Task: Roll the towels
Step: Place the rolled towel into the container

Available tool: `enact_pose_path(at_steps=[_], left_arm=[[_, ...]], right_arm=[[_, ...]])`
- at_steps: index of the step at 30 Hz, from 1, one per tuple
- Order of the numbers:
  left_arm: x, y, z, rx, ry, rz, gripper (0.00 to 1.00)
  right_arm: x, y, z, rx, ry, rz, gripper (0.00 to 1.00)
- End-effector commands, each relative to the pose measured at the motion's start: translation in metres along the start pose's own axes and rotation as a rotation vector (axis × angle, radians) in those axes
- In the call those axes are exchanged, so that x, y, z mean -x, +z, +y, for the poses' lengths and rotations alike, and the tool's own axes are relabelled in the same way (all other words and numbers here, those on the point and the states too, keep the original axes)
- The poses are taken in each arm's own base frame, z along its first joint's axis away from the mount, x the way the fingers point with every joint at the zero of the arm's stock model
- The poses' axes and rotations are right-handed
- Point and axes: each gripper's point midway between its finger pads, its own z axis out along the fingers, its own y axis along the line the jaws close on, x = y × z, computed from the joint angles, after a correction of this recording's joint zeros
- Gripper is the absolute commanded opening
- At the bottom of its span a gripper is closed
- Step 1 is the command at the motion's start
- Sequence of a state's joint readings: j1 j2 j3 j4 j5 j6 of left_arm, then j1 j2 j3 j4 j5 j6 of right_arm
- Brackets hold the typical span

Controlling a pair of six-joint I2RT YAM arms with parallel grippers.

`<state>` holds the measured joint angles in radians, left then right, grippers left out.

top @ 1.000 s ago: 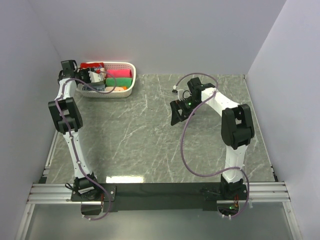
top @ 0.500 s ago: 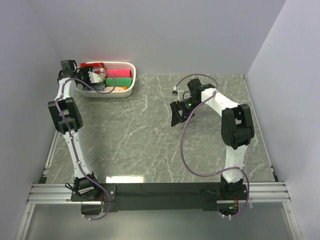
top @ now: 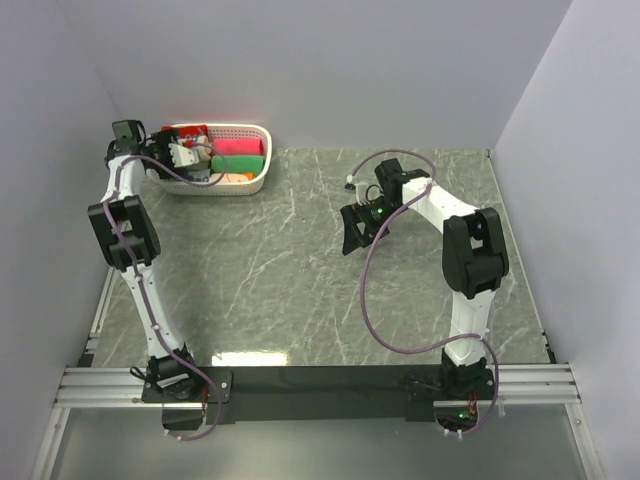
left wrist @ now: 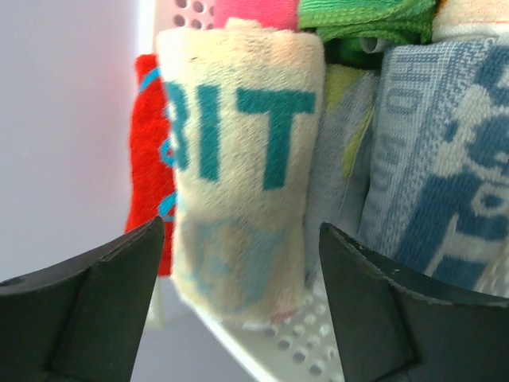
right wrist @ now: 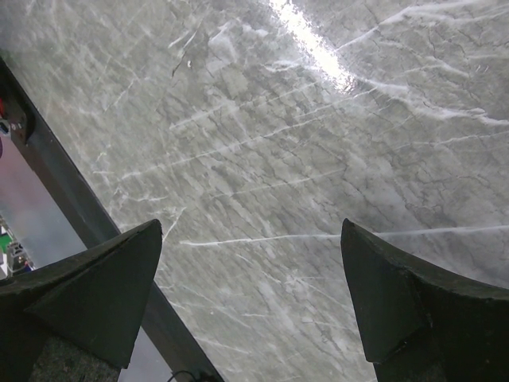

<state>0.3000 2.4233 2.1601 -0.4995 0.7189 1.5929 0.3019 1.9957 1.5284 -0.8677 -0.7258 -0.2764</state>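
Observation:
A cream rolled towel [left wrist: 238,175] with teal letters lies on its side in the white perforated basket [left wrist: 318,342]. My left gripper [left wrist: 242,294] is open, one finger on each side of the roll with small gaps, not gripping it. A red towel [left wrist: 151,151] is behind it on the left and a blue-grey towel [left wrist: 445,159] lies on its right. From above, the left gripper [top: 172,160] is at the left end of the basket [top: 262,175]. My right gripper [top: 352,228] hangs open over the bare marble table [right wrist: 262,159] with nothing between its fingers.
The basket also holds pink [top: 240,147] and green [top: 238,163] rolls. It sits in the far left corner against the back wall, with the left wall close beside my left arm. A dark strip [right wrist: 64,183] along the table's edge shows in the right wrist view.
My left jaws have spread apart at the basket's left end, and the left arm's upper links have shifted slightly left. The right arm has not moved.

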Motion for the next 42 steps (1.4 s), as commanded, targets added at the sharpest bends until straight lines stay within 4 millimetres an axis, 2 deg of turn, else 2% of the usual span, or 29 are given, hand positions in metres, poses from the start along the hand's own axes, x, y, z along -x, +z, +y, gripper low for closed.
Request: enact_pose_path(at_steps=[1, 4, 9, 11, 12, 14, 16, 20, 21, 22, 23, 25, 27, 28, 30, 31, 34, 36, 37, 38, 39, 40, 41, 42], left_arm=[[0.027, -0.03, 0.026, 0.032, 0.056, -0.032, 0.84], [0.029, -0.035, 0.025, 0.022, 0.056, -0.034, 0.87], [0.043, -0.051, 0.028, 0.018, 0.056, -0.053, 0.93], [0.054, -0.063, 0.031, 0.015, 0.051, -0.063, 0.96], [0.061, -0.069, 0.026, -0.009, 0.021, -0.076, 0.99], [0.075, -0.083, 0.031, -0.013, 0.004, -0.086, 0.99], [0.087, -0.095, 0.028, -0.035, -0.045, -0.09, 0.99], [0.114, -0.123, 0.037, -0.005, -0.284, -0.047, 0.99], [0.118, -0.125, 0.037, 0.004, -0.349, -0.022, 0.99], [0.108, -0.129, 0.04, 0.056, -0.486, 0.089, 0.99], [0.123, -0.125, 0.04, 0.065, -0.504, 0.132, 1.0], [0.123, -0.127, 0.023, 0.075, -0.612, 0.278, 0.99], [0.145, -0.122, 0.002, 0.011, -0.716, 0.269, 0.99], [0.158, -0.126, -0.019, -0.05, -0.835, 0.268, 0.99], [0.189, -0.123, -0.04, -0.123, -1.018, 0.206, 0.99], [0.193, -0.125, -0.045, -0.122, -1.081, 0.212, 0.99], [0.223, -0.128, -0.06, -0.161, -1.255, 0.156, 1.0], [0.235, -0.128, -0.058, -0.133, -1.292, 0.103, 1.0], [0.247, -0.131, -0.073, -0.144, -1.321, 0.104, 0.99], [0.246, -0.129, -0.067, -0.077, -1.29, 0.097, 1.0], [0.249, -0.128, -0.072, -0.054, -1.284, 0.103, 1.0], [0.256, -0.127, -0.093, -0.061, -1.292, 0.12, 0.99], [0.258, -0.124, -0.103, -0.052, -1.288, 0.139, 0.99], [0.252, -0.122, -0.121, -0.03, -1.304, 0.191, 0.99]], right_arm=[[0.01, -0.011, 0.007, 0.009, -0.018, -0.045, 1.0], [0.009, -0.012, 0.008, 0.009, -0.018, -0.046, 1.0], [0.01, -0.015, 0.009, 0.003, -0.028, -0.056, 1.0], [0.013, -0.02, 0.009, 0.001, -0.03, -0.067, 1.0], [0.016, -0.025, 0.008, -0.005, -0.03, -0.077, 1.0], [0.018, -0.032, 0.007, -0.006, -0.028, -0.093, 1.0], [0.022, -0.044, 0.002, -0.016, -0.017, -0.116, 1.0], [0.03, -0.071, -0.008, -0.049, -0.01, -0.167, 1.0], [0.033, -0.08, -0.013, -0.066, -0.001, -0.188, 1.0], [0.036, -0.088, -0.014, -0.078, -0.002, -0.208, 1.0], [0.038, -0.095, -0.015, -0.086, 0.002, -0.225, 1.0], [0.044, -0.116, -0.02, -0.124, 0.008, -0.279, 1.0], [0.047, -0.135, -0.026, -0.164, 0.019, -0.333, 1.0], [0.047, -0.141, -0.029, -0.181, 0.023, -0.353, 1.0], [0.045, -0.155, -0.038, -0.242, 0.039, -0.402, 1.0], [0.044, -0.158, -0.041, -0.262, 0.049, -0.414, 1.0], [0.035, -0.162, -0.042, -0.304, 0.085, -0.431, 1.0], [0.025, -0.161, -0.042, -0.324, 0.112, -0.431, 1.0], [0.021, -0.16, -0.043, -0.341, 0.127, -0.43, 1.0], [0.011, -0.153, -0.045, -0.338, 0.163, -0.415, 1.0], [0.007, -0.152, -0.041, -0.334, 0.166, -0.415, 1.0], [0.0, -0.149, -0.04, -0.326, 0.177, -0.408, 1.0], [-0.012, -0.138, -0.04, -0.309, 0.199, -0.389, 1.0], [-0.017, -0.137, -0.035, -0.303, 0.195, -0.396, 1.0]])
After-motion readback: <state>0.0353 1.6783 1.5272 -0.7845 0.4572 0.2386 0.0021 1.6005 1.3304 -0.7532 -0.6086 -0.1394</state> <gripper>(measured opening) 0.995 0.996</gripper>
